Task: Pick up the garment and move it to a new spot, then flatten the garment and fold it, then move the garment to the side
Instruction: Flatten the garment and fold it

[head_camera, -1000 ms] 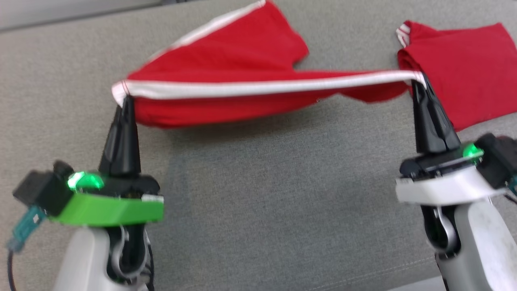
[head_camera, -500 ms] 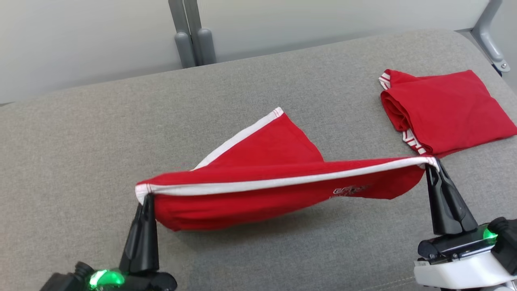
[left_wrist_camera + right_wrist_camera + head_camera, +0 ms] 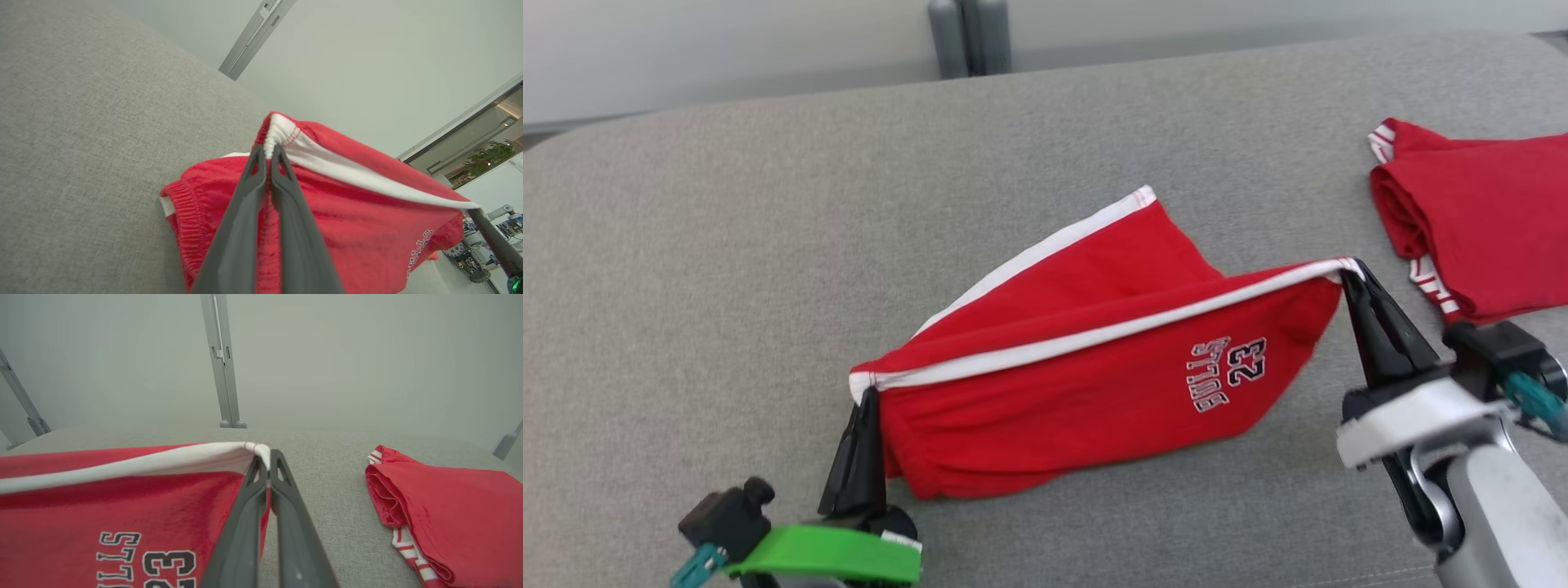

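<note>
1. The left gripper (image 3: 869,395) has long, tapered dark fingers (image 3: 858,465), a bright green collar (image 3: 829,555) and a teal plug (image 3: 697,563).
2. The right gripper (image 3: 1349,276) has a white collar (image 3: 1409,416) and a pale grey forearm (image 3: 1494,506).

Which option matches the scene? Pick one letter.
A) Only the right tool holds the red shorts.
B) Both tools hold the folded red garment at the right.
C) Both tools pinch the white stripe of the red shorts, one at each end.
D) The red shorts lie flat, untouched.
C: the left tool and the right tool are each shut on one end of the white stripe of the red shorts.
</note>
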### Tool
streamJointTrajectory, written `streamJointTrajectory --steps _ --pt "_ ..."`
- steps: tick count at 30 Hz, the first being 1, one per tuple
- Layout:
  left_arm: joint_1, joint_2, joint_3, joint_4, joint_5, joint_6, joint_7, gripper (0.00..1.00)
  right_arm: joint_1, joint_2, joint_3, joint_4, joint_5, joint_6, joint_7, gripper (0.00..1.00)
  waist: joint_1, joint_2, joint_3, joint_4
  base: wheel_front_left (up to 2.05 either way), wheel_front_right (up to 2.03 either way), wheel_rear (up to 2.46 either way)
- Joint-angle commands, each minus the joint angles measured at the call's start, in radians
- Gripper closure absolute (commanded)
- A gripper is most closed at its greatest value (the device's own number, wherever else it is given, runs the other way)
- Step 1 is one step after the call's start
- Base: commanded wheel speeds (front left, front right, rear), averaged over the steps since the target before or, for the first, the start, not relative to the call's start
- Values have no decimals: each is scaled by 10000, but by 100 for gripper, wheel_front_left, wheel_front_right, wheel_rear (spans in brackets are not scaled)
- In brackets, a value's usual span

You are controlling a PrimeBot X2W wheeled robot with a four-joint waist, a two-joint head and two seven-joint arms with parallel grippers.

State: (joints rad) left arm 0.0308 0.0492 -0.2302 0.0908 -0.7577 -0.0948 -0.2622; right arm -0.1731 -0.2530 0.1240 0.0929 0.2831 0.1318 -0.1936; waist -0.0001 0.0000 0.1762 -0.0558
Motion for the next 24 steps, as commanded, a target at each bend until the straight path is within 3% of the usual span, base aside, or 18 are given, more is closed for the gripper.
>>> streamJointTrajectory --steps 1,11,24 --pt "-453 41 -5 298 -231 135 -27 100 -496 -198 211 439 83 -21 43 100 1 0 549 471 0 0 0" --pt "-2283 35 -457 1915 -905 722 -28 100 -3777 -960 2519 3800 621 -20 7 100 1 0 1447 1200 0 0 0" --pt "-2950 35 -1204 2060 -1017 1033 -29 100 -6767 -1160 5080 7011 2124 -20 76 100 1 0 1896 1814 0 0 0"
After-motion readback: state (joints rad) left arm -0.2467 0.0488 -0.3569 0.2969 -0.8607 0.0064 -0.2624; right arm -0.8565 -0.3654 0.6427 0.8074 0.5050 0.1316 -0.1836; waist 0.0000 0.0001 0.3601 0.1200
